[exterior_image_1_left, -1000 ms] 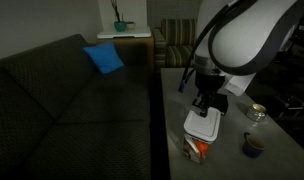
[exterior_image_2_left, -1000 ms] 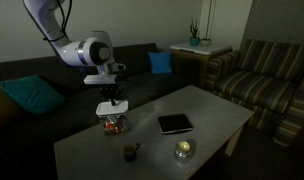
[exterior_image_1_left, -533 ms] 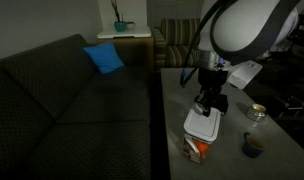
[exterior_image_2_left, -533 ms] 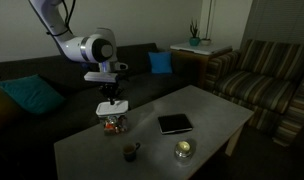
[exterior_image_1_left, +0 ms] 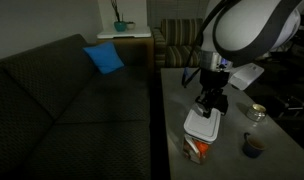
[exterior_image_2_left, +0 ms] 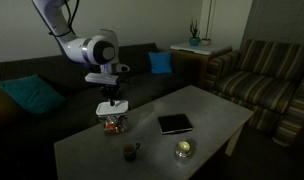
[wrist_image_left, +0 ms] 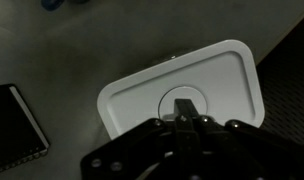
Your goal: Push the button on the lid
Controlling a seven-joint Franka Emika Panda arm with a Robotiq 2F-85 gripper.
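In an exterior view, your arm (exterior_image_2_left: 92, 50) came in from the upper left, bent at its round white joint and turned straight down. That left the wrist standing upright over the edge of the grey table (exterior_image_2_left: 212, 115) that ran along the dark sofa (exterior_image_2_left: 52, 85). You held the claw (exterior_image_2_left: 113, 100) pointing down, right above the lid (exterior_image_2_left: 110, 109). The lid sat on its small clear box (exterior_image_2_left: 115, 125), which showed orange inside. To the right, well apart from it, lay a flat black square (exterior_image_2_left: 175, 124). A dark mug (exterior_image_2_left: 131, 152) and a glass jar (exterior_image_2_left: 183, 150) stood nearer the front edge.

In the wrist view the black square (wrist_image_left: 14, 125) showed at the left. The white lid (wrist_image_left: 217, 80) filled the middle, with its round button (wrist_image_left: 184, 98) at the centre. Your claw's fingers (wrist_image_left: 185, 112) were clenched together and held nothing, and their tip was over that button. I could not tell whether it was touching.
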